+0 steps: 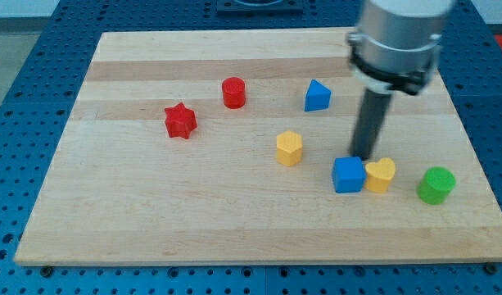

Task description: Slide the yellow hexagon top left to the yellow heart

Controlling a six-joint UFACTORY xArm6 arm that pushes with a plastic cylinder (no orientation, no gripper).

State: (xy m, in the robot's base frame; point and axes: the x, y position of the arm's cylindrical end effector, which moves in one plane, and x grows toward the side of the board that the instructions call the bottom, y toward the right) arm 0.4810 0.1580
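Yellow hexagon (289,148) sits alone — my tip (365,157), upright, gripperless, touches the blue cube (348,174).

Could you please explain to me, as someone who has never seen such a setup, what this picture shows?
This single camera view looks down on a pale wooden board over a blue perforated table. The grey cylinder with a dark rod is a robot arm; it holds nothing and only pushes blocks with my tip. The tip sits just behind the blue cube and yellow heart, which touch. Also there: a yellow hexagon, blue triangular block, red cylinder, red star, green cylinder.
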